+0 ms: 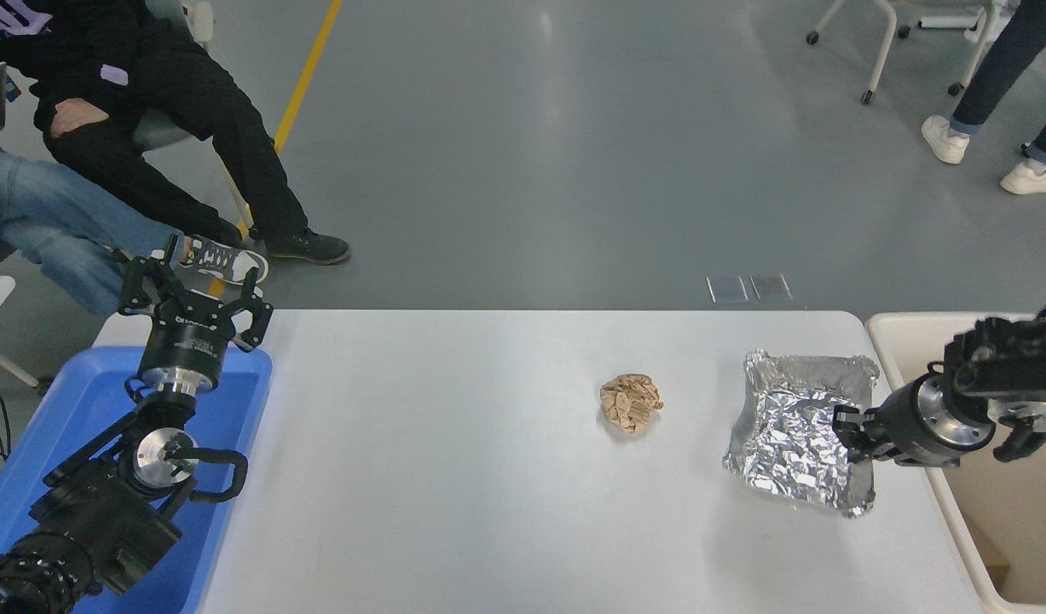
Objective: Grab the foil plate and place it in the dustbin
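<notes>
right pincer (851, 433) grips foil plate (791, 435) | paper ball (631, 403) left | dustbin (915, 333) right

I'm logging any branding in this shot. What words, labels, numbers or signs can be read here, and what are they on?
Nothing is legible.
White print on the left gripper body: too small and blurred to read.
Pale patch on a seated person's black sleeve: no readable text.
Foil plate, paper ball, dustbin, blue tray: no print visible.
</notes>
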Robot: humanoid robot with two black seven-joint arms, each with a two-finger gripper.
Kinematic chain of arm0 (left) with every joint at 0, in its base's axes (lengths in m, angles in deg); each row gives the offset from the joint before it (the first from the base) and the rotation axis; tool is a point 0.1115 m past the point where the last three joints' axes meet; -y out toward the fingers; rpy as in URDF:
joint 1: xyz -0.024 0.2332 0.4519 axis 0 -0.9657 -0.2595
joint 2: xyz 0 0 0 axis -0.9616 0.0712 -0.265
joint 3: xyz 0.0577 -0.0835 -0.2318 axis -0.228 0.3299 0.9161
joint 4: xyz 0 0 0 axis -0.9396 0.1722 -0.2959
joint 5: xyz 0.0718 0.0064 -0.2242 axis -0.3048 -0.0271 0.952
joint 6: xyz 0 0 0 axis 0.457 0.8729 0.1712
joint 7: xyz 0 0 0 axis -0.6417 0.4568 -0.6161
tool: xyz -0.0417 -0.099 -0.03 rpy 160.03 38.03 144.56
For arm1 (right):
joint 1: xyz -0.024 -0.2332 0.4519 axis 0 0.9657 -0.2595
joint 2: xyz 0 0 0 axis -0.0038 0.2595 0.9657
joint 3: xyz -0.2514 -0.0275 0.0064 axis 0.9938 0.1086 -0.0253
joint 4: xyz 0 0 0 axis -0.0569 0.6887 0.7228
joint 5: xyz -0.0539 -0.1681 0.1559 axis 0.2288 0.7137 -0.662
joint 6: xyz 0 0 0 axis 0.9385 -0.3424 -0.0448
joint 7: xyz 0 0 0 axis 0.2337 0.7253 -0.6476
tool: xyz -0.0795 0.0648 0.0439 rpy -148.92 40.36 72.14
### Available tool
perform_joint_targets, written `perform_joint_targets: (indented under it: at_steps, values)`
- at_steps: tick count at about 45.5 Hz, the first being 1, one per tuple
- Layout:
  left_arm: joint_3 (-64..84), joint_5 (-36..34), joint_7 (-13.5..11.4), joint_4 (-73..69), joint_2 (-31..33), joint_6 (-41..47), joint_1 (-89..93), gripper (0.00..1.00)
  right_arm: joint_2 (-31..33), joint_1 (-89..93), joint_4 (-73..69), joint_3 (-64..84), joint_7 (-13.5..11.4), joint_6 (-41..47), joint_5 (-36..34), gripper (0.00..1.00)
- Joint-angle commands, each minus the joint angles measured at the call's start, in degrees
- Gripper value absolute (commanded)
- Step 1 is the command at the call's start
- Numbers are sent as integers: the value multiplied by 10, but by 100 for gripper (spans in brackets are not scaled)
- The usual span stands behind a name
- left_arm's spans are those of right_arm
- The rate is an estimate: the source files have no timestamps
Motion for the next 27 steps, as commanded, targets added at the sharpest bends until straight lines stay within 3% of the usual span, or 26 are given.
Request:
perform_joint_targets:
  at_steps: [1,5,27]
  values:
    - [0,0,0,0,0,0,0,99,8,-162,-25,33,0,148,-74,0]
    - [0,0,0,0,0,0,0,99,6,-193,-25,40,0,183,-81,0]
    - [0,0,0,0,0,0,0,99,8,-333,-44,64,0,183,-85,0]
